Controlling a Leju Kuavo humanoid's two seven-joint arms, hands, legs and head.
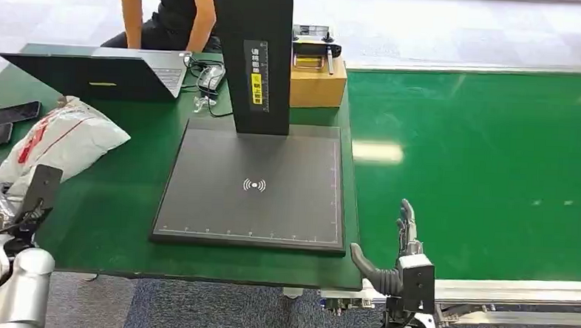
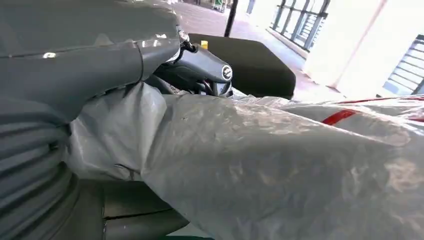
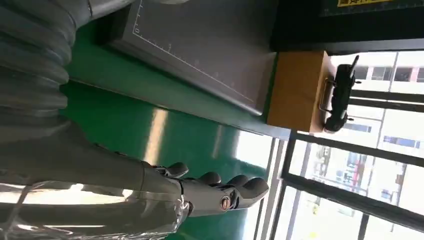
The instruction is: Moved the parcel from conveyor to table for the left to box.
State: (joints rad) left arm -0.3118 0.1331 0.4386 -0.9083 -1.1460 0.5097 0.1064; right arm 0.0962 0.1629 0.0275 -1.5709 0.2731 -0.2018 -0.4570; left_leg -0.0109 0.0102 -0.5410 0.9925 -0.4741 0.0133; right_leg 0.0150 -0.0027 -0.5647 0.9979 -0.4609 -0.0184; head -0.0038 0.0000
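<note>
Grey left robot hand [image 2: 90, 65] grips parcel [image 1: 66, 139] — right robot hand [image 1: 398, 250] upright, fingers apart.

— The parcel [image 1: 67, 136]? 
— Thin glossy plastic film, crinkled. 
— The conveyor [image 1: 480, 165]? 
— Smooth green belt with a sheen. 
— And the scanner plate [image 1: 257, 185]? 
— Matt dark; the box [image 1: 318, 82] behind looks cardboard.

The person [image 1: 168, 14] at upper left is cut off above the shoulders; the parcel [image 1: 63, 143] hides the left hand's [image 1: 5, 203] fingers.
</note>
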